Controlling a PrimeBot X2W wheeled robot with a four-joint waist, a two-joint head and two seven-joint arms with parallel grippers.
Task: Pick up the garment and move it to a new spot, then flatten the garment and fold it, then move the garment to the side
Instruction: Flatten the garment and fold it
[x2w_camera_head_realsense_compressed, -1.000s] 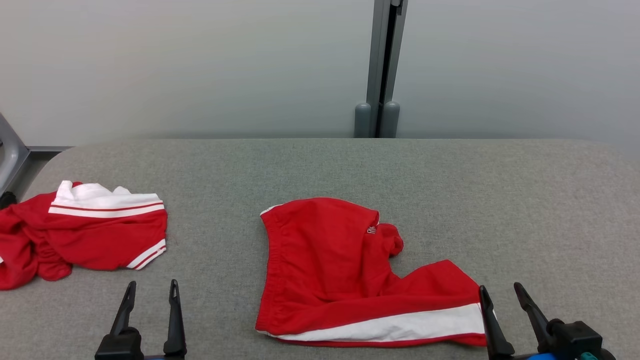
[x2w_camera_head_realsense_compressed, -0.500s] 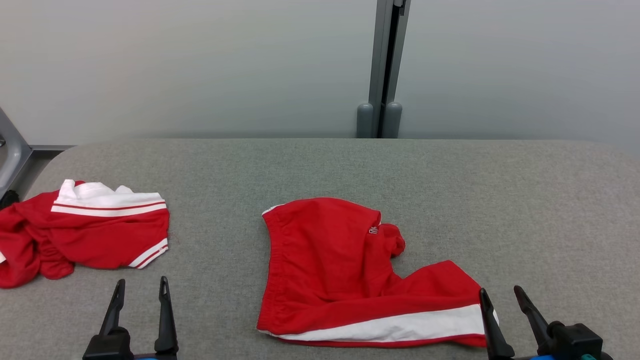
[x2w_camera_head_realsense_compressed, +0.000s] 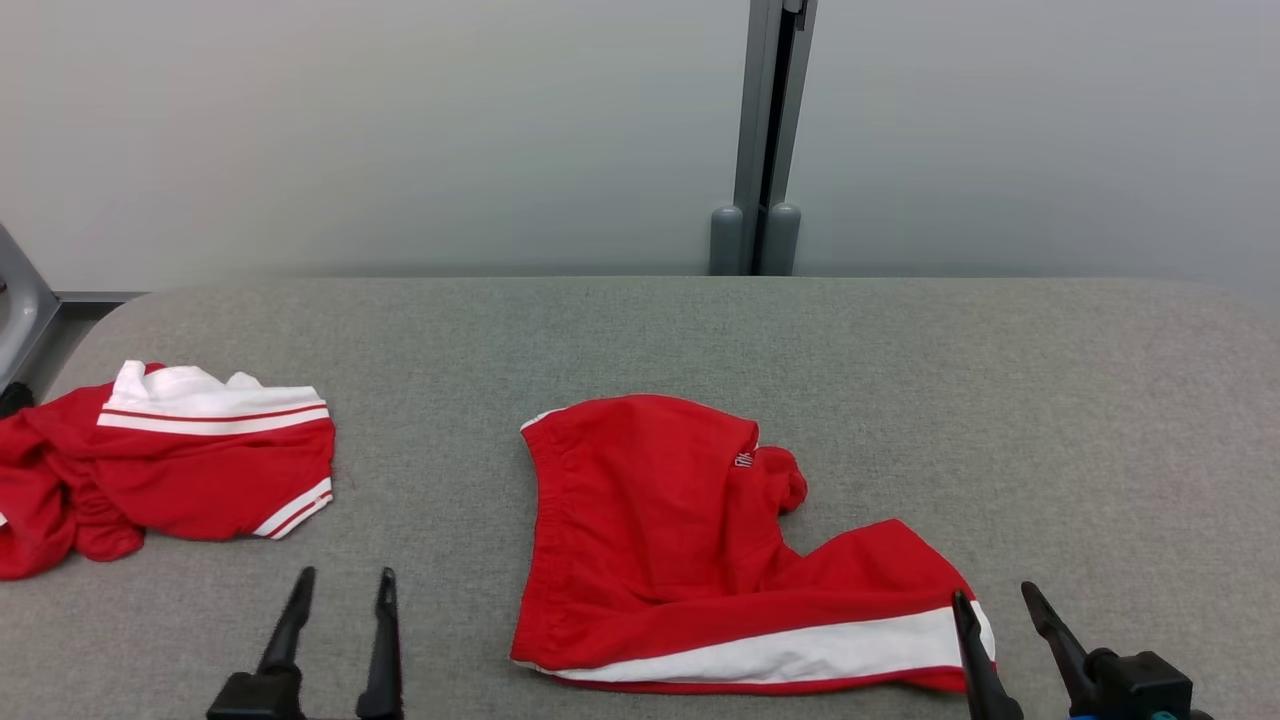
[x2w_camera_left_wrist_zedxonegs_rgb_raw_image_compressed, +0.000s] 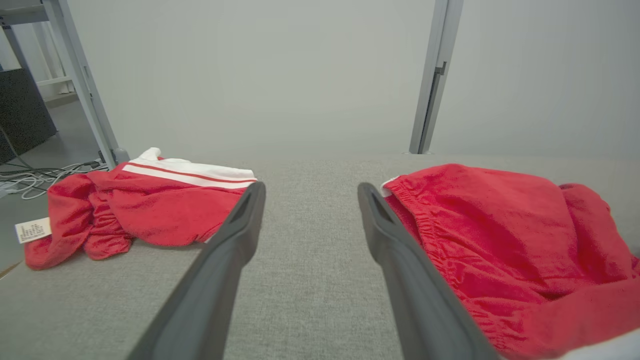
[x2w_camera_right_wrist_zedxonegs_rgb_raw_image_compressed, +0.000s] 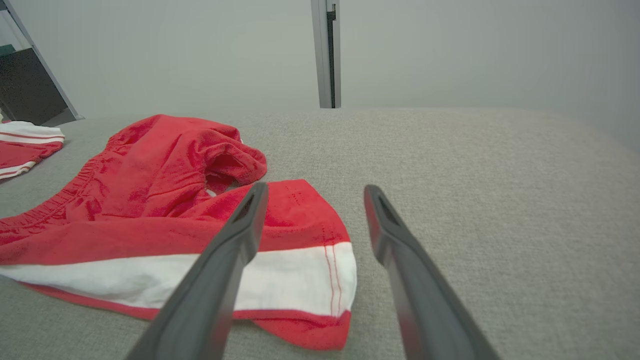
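The red garment (x2w_camera_head_realsense_compressed: 650, 540) with a white side stripe is lying rumpled and partly doubled over itself, mid-way across the grey table (x2w_camera_head_realsense_compressed: 1000, 380).

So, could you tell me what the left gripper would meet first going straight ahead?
Seemingly nothing: the left gripper points along bare table between the red shorts and the other garment.

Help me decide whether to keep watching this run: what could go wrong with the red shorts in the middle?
1. The red shorts lie bunched, one leg crumpled; the open right gripper beside the white-striped hem may pinch several layers, hindering flattening.
2. The open left gripper sits between the shorts and a second red garment; it might catch the wrong one.
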